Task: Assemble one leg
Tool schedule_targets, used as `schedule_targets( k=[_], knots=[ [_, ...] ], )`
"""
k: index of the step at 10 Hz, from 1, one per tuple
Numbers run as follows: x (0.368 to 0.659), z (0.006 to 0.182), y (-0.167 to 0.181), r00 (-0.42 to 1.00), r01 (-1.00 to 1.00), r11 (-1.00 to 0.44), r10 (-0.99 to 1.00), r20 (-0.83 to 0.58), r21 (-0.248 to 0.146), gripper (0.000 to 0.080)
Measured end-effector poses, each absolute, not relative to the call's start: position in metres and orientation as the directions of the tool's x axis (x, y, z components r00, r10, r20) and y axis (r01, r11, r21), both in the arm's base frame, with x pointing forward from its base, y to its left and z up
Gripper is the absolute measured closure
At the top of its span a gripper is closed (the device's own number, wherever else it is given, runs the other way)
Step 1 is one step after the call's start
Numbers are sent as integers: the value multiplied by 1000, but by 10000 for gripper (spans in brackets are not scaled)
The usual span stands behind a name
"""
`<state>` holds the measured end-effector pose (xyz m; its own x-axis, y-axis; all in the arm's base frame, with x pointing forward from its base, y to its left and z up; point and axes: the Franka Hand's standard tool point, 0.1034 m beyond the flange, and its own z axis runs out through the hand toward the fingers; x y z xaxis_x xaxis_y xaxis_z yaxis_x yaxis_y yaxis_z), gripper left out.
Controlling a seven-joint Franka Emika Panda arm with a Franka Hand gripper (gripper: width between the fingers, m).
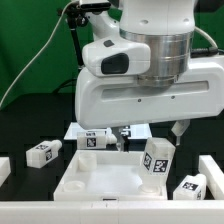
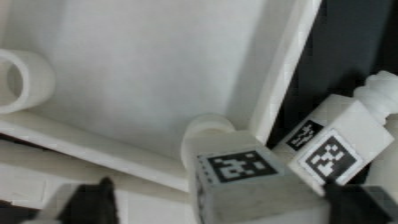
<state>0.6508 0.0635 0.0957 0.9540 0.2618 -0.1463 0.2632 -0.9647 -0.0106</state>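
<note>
- Exterior view, clock face laid on the table with 12 o'clock away from the camera: tray [image 1: 95, 180] lies at centre, low in frame; the arm body fills the upper half.
- Leg [image 1: 158, 160] stands tilted at the tray's 3 o'clock edge, tag toward the camera; whether it rests on the rim or just beside it cannot be told.
- Other legs: outer leg [image 1: 190, 185] at 4 o'clock, apart from the tray; side leg [image 1: 42, 153] at 9 o'clock, apart from the tray; back leg [image 1: 97, 138] at 12 o'clock, just behind the tray.
- Gripper [image 1: 125, 138] hangs over the tray's 3 o'clock edge, astride leg, a finger on either side; no contact with any part is visible.
- Claw state: open; whether it is moving, cannot tell; the fingers are small and dark in the exterior view and blurred at the frame edge in the wrist view; leg shows between them.
- Wrist view: a tray wall runs diagonally; one tagged leg [image 2: 231, 165] sits against the tray's corner; another [image 2: 338, 148] lies outside the wall, two tagged faces showing; probably leg and outer leg, not certain.
- Handling, judged: leg is small, rigid plastic; light; will not deform; smooth faces may slip under a weak pinch; the tilted stance means a nudge could topple it.
- Grasp point, judged: two opposite flat sides, near mid-height; match the jaws to the tilt first; leave the end that mates with the tray free.
</note>
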Motion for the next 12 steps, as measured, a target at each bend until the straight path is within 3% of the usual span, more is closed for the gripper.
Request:
schedule_targets(
  k=[1,2,7,12],
  knots=[
    [651,96,64,954,264,-964,263,-146,-11,425],
    [651,97,64,954,265,-964,264,-145,-11,518],
    [650,96,63,944,297,-955,297,-146,-26,518],
    [652,95,67,984,-121,-993,-119,-135,-8,518]
  ],
)
